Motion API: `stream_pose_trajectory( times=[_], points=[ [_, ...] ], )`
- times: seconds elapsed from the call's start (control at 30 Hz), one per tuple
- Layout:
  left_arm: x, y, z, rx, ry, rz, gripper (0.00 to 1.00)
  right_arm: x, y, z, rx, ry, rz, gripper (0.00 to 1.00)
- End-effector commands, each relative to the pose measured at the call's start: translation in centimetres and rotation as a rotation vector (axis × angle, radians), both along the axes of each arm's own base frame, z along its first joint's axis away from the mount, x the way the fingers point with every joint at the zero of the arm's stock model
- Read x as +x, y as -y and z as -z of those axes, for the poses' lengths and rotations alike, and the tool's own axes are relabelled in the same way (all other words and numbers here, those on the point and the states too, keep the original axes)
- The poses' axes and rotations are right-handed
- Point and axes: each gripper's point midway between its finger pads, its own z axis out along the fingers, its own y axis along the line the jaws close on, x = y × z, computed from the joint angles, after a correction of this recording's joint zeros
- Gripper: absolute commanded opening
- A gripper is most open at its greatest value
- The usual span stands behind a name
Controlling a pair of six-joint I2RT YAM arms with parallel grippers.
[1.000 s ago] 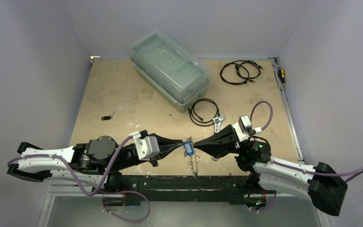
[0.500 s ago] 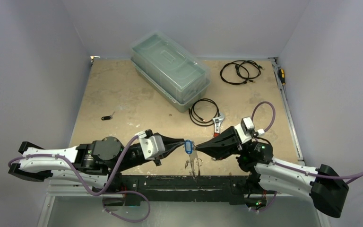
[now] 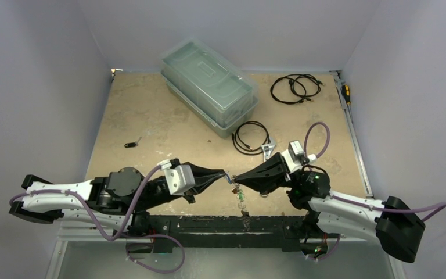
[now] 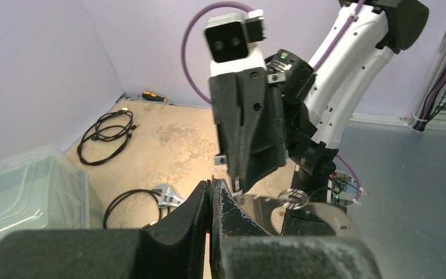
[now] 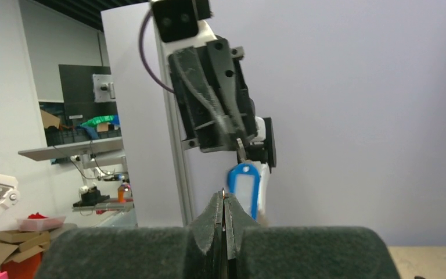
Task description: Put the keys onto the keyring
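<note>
Near the middle of the bench's near edge, the left gripper [image 3: 226, 176] is closed, pinching a blue-tagged key [image 5: 244, 189]. Tip to tip with it, the right gripper [image 3: 236, 179] is clamped on the keyring [image 4: 267, 197], which dangles between them.

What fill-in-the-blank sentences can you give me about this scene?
The tag hanging at the left pincer is ___.
The wrench lies beside a coiled black ___.
On the table, the screwdriver lies along the ___ side.
The right pincer is ___, not open.
Missing: blue, cable, right, shut.
</note>
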Motion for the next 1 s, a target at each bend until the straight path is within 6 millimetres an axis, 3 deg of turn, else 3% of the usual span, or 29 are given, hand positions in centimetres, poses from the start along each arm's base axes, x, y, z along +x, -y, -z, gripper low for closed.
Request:
stream_pose_trajectory(
  times=[0.0,0.27,0.73,0.97],
  points=[
    [-1.1,1.2,-0.6,-0.046,0.003,0.061,0.0,-2.8,3.8,-5.9,0.279,0.198,-0.012,0.0],
    [-2.3,1.8,-0.8,-0.056,-0.004,0.133,0.0,-3.0,3.6,-6.3,0.279,0.217,-0.025,0.0],
    [0.0,-0.5,-2.0,-0.114,-0.022,0.0,0.0,-4.7,4.2,-5.9,0.261,0.283,-0.067,0.0],
    [-0.8,0.3,-1.4,-0.09,-0.017,0.047,0.0,-4.7,4.5,-6.5,0.277,0.284,-0.063,0.0]
  ],
)
